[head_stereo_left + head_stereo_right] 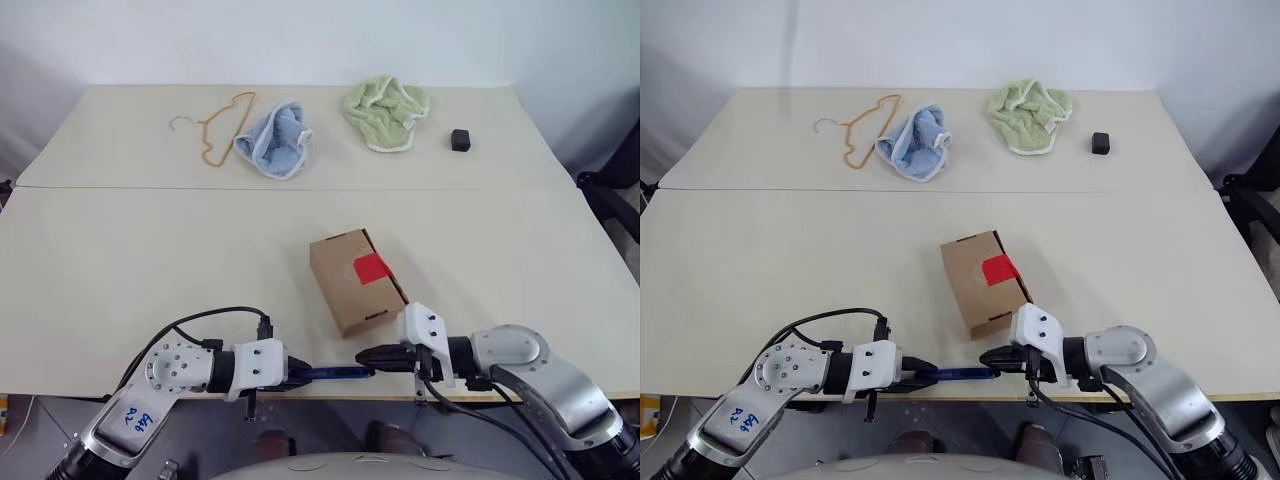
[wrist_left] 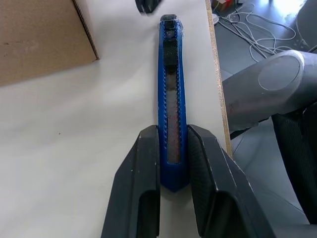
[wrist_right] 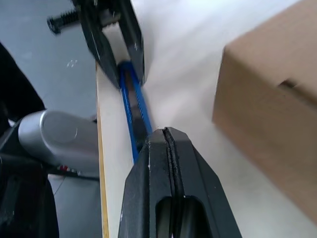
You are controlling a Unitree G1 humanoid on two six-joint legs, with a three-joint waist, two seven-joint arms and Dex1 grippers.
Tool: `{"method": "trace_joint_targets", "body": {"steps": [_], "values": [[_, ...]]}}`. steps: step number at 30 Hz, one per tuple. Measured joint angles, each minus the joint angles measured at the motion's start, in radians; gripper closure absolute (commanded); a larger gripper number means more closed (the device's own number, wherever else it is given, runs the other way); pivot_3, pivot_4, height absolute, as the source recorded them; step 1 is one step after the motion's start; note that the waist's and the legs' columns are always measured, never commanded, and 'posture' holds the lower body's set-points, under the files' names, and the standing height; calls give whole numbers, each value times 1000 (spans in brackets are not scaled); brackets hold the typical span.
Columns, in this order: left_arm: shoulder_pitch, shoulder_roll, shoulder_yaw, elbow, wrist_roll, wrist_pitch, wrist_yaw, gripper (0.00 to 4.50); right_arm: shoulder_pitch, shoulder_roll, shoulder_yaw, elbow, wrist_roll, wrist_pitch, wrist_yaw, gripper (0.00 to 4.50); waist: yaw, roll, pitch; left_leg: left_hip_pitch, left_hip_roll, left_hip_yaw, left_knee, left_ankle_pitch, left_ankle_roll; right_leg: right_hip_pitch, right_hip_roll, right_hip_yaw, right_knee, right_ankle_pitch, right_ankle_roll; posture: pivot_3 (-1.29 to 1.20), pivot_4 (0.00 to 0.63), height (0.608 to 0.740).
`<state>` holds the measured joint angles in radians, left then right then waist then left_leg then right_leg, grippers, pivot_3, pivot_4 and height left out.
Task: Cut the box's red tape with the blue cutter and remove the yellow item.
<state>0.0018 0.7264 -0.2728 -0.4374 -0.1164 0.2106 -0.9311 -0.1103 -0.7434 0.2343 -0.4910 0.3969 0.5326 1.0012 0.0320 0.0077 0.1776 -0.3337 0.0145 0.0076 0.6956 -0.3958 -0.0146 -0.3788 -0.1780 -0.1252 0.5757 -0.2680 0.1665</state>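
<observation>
We held the blue cutter along the near edge of the counter, just in front of the box. Our left hand was clamped on its blade end, the two black fingers pressed against either side of the blue handle. Our right hand was shut, its fingers pressed together at the cutter's far end; we could not tell whether they pinched the end or only touched it.

We judged the task to be at an early stage. The cutter was in hand, but the red tape sat whole across the seam on top of the box, and the flaps were shut. The yellow item was presumably still inside. Left to do: bring out the blade, if it was not out already, draw it through the tape, open the flaps and lift the item out.

Nothing stood between the cutter and the box. The other things lay well apart at the far side of the counter: an orange-tan hanger, a light blue cloth, a green cloth and a small black cube. The cutter lay close to the counter's edge, so a slip could have dropped it.
</observation>
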Motion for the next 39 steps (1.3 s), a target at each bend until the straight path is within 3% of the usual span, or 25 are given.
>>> {"method": "trace_joint_targets", "body": {"steps": [15, 33, 36, 39], "values": [[-11, 0, -6, 1, 3, 1, 3, 4066, 16, -25, 30, 75, -95, -183, 66, 4500, 0, 1, -1, 1, 0, 0, 0, 0, 0, 1, 0, 0, 0, 0, 0, 0, 150, 740], [-18, -3, -11, 3, 6, 7, 4, 4066, -58, 93, 154, 98, -139, -158, 53, 4500, 0, 2, -2, 1, 0, -1, 2, 0, 0, 2, 0, -1, 0, 1, 0, 0, 150, 740], [-19, -6, -12, 4, 7, 4, 6, 4066, -36, 94, 131, 88, -105, -134, 45, 4500, 3, 2, -2, 0, 0, -1, 2, 0, 0, 2, 0, -1, -1, 1, 0, 0, 150, 740], [7, -8, 2, 24, 7, -70, 21, 4066, 36, 77, -22, 3, 103, -13, 35, 4133, 6, 4, -1, -1, 0, -1, 2, 0, 1, 1, 0, -1, -2, 1, -1, 0, 150, 740]]}}
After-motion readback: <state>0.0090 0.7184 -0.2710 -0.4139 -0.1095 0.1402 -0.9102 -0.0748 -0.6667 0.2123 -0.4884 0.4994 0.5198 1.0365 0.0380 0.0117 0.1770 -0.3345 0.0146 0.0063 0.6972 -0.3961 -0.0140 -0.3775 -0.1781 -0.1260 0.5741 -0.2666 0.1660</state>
